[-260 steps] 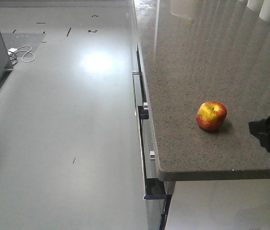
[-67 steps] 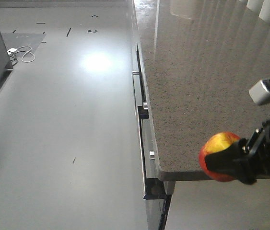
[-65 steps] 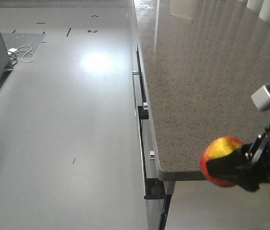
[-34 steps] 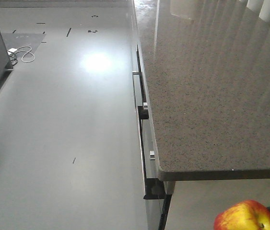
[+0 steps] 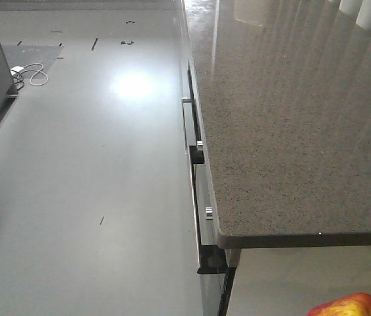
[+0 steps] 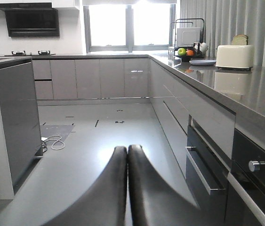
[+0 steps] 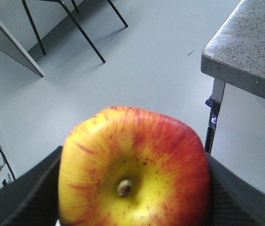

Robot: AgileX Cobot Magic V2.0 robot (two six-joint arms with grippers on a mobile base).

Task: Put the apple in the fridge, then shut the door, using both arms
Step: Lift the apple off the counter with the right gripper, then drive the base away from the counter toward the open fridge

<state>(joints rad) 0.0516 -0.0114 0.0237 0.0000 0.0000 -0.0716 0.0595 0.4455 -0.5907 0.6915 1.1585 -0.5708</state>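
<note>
The apple (image 7: 134, 169), red with a yellow stem end, fills the lower half of the right wrist view. My right gripper (image 7: 134, 193) is shut on it, one black finger pressing on each side. The front view shows only the apple's top (image 5: 351, 307), at the bottom edge below the counter's near corner. My left gripper (image 6: 127, 149) hangs over the floor, its two black fingers pressed together with nothing between them. The fridge and its door are out of view.
A speckled stone counter (image 5: 290, 118) runs along the right, with drawer handles (image 5: 195, 197) and an oven front (image 6: 257, 188) beneath it. Its corner (image 7: 250, 42) is near the apple. A dark grey block (image 6: 14, 122), a floor cable (image 5: 30, 72) and chair legs (image 7: 76, 28) stand left.
The right gripper took the apple off the counter and carried it back past the near edge. It now sits lower in the front view, mostly cut off at the bottom.
</note>
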